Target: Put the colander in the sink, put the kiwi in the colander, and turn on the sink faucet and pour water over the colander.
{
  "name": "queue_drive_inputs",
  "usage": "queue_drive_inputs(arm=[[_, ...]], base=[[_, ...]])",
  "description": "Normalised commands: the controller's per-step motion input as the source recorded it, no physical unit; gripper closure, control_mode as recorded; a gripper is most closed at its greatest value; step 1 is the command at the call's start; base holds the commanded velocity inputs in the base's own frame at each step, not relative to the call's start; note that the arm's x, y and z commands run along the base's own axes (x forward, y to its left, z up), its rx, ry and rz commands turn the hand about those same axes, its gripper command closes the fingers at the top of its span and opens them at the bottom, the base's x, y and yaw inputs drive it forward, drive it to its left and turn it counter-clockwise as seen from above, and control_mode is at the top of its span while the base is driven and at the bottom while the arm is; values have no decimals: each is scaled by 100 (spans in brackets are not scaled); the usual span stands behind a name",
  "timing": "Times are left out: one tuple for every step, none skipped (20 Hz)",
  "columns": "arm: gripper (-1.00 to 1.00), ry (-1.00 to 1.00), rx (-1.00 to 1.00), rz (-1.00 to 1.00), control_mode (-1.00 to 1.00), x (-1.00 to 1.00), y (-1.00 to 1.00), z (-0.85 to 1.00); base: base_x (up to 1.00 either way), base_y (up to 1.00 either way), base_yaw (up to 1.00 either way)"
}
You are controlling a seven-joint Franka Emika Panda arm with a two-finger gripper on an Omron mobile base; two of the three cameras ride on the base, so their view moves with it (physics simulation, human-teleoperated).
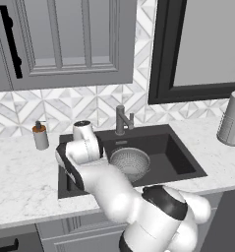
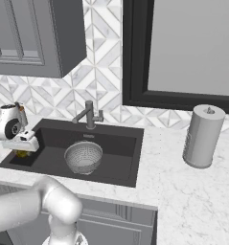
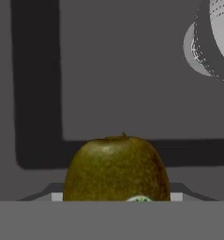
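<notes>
Left base view
- colander [image 1: 130, 163]: sits on the floor of the sink [image 1: 180, 158], just in front of the faucet [image 1: 122, 120]; that step looks done.
- arm: reaches down over the sink's left part, left of the colander, and covers what lies under it.
- faucet: no water seen running; spout points over the sink behind the colander.
- other things: soap dispenser [image 1: 40, 135] on the countertop [image 1: 20, 172] left of the sink, paper towel roll [image 1: 232, 119] far right of it.

Right base view
- end effector [image 2: 22, 150]: low over the sink's left end, well left of the colander [image 2: 83, 157].
- kiwi [image 2: 22, 153]: a small yellow-green bit shows right under the end effector, inside the sink [image 2: 123, 158] but outside the colander.
- colander: looks empty.

Hand view
- kiwi [image 3: 116, 168]: close up between where the finger tips would be, above the dark sink floor.
- end effector state: partly spread, seemingly around the kiwi; a firm hold I cannot tell for sure.
- colander [image 3: 216, 37]: rim at the upper right, apart from the kiwi.

Progress
- done: colander in sink.
- left, by my judgement: carry kiwi into colander, then turn on faucet and run water over it.
</notes>
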Motion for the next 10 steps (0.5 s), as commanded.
queue_drive_inputs(arm=[[100, 0, 0, 13, -100, 0, -100, 4], [100, 0, 0, 15, -100, 0, -100, 4], [100, 0, 0, 17, -100, 0, -100, 5], [100, 0, 0, 18, -100, 0, -100, 9], [100, 0, 0, 18, -100, 0, -99, 14], [100, 0, 0, 18, -100, -1, -96, 21], [100, 0, 0, 19, -100, -5, -97, 26], [100, 0, 0, 19, -100, -6, -100, 29], [100, 0, 0, 19, -100, -6, -100, 31], [100, 0, 1, 19, -100, -6, -100, 31]], base=[[0, 0, 0], [0, 0, 0], [0, 0, 0], [0, 0, 0], [0, 0, 0], [0, 0, 0], [0, 0, 0], [0, 0, 0], [0, 0, 0], [0, 0, 0]])
